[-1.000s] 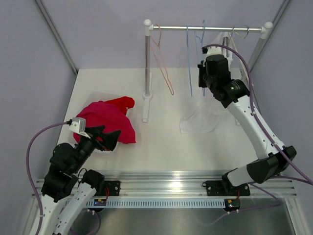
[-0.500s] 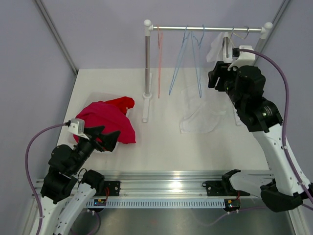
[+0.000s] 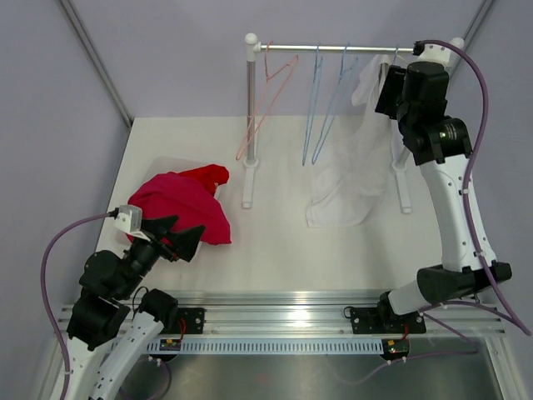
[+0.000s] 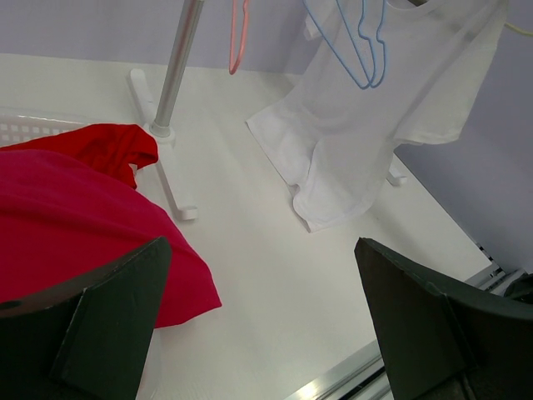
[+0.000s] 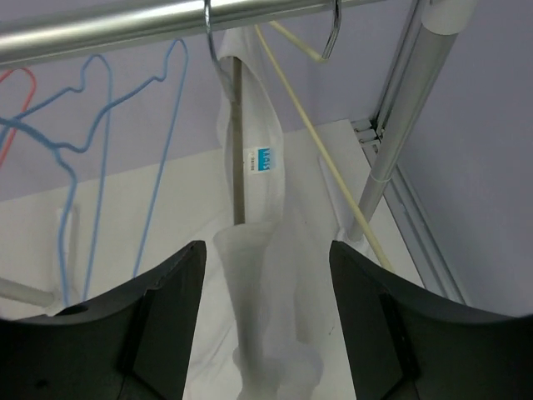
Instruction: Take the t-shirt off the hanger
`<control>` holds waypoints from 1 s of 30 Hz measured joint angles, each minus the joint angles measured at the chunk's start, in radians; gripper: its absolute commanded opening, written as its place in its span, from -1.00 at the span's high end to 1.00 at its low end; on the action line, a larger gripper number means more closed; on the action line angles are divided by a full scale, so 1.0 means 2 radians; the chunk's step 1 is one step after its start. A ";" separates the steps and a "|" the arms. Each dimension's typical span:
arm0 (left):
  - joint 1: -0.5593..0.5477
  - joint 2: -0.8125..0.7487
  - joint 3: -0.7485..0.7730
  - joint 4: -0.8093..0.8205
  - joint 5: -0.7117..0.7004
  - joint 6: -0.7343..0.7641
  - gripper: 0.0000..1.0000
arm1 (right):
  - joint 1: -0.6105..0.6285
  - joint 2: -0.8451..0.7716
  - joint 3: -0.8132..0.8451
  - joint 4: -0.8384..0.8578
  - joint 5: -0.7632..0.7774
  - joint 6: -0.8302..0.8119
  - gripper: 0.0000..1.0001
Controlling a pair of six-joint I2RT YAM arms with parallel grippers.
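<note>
Under way: white t-shirt point(image 3: 354, 179) hangs on its hanger point(image 5: 237, 108) at the rail's point(image 3: 350, 48) right end, right gripper point(image 5: 266, 250) wide and empty facing it, left gripper point(image 4: 261, 246) wide, empty, by the red cloth point(image 3: 179, 204).

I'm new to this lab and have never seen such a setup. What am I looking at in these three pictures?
Two robot arms are bolted at the near edge of a table. One picture looks down from behind them; the other two come from a camera on each wrist. A white t-shirt hangs from the rail, beside bare blue hangers and a pink hanger. A red garment lies over a white basket on the left. The right gripper is up by the t-shirt; the left gripper is well above the table, near the red garment. Both are open and hold nothing.
</note>
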 measured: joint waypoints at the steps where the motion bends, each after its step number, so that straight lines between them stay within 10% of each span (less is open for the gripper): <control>1: 0.000 0.000 0.000 0.000 0.000 0.000 -0.98 | -0.005 0.009 0.004 -0.014 -0.007 0.001 -0.38; 11: -0.002 -0.004 0.000 0.000 0.001 0.002 -0.98 | -0.041 0.073 0.053 -0.063 -0.050 0.016 0.25; 17: -0.002 -0.004 0.000 0.000 0.001 0.002 -0.98 | -0.041 0.091 0.084 -0.075 -0.063 0.018 1.00; 30: -0.002 -0.003 0.000 0.000 0.003 0.002 -0.98 | -0.041 0.081 0.087 -0.034 -0.117 0.002 1.00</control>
